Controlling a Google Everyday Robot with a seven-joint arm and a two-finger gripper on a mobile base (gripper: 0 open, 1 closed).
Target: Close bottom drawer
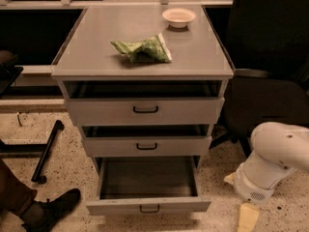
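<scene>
End effector (248, 217) sits at the lower right of the frame, beside the bottom drawer (147, 180) and not touching it. The frame edge cuts off its tip, but it is open. Bottom drawer stands well out at lower centre and appears empty. Judgement: rigid metal, light, sliding on runners; a flat push on the front near the black handle (149, 209) should serve, with no grasp needed. Runners are hidden. Middle drawer (146, 146) above is slightly open.

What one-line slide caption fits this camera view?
Light-grey metal bottom drawer with black bar handle stands pulled open; the gripper hangs at lower right, not touching it.
</scene>
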